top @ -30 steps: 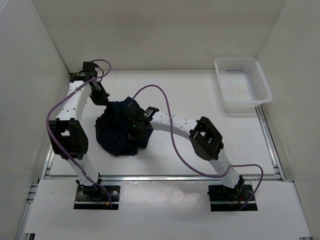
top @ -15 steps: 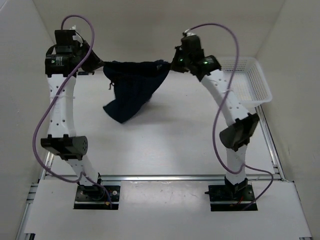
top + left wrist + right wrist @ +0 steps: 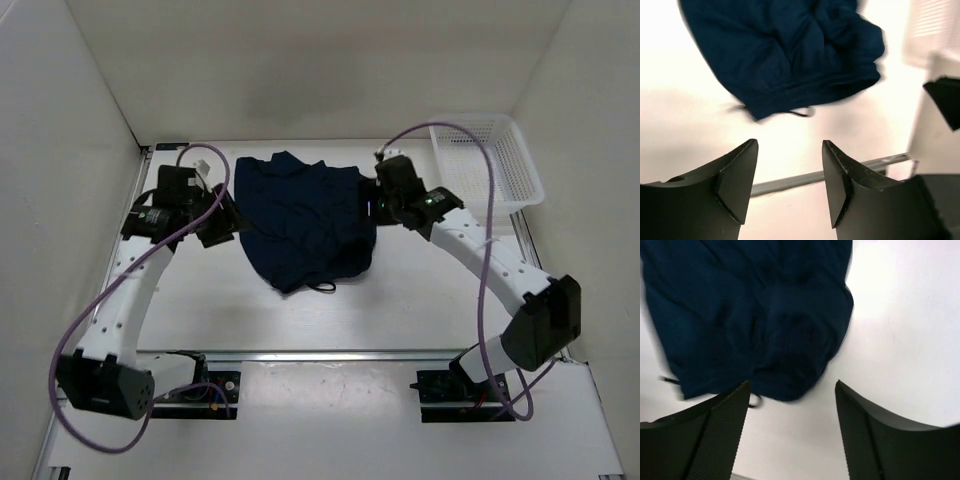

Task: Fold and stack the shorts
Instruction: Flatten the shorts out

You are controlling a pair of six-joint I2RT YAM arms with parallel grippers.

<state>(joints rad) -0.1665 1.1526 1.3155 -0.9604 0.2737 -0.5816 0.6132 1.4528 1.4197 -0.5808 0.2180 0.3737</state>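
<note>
Two grippers are moving high above the table by the shorts [image 3: 305, 220], one on each side. The left gripper [image 3: 789, 145] is wide open and holds nothing. The right gripper [image 3: 791, 385] is the same. The shorts lie crumpled on the table [image 3: 420, 290] (a thin string [image 3: 322, 288] pokes out at the near edge).

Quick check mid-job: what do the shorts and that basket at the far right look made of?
The shorts: soft matte dark navy cloth, likely a light knit or woven; it lies in limp folds and wrinkles, with a stitched hem and thin drawstring. The basket: white rigid plastic by the look, with moulded lattice walls and a smooth rim.
</note>
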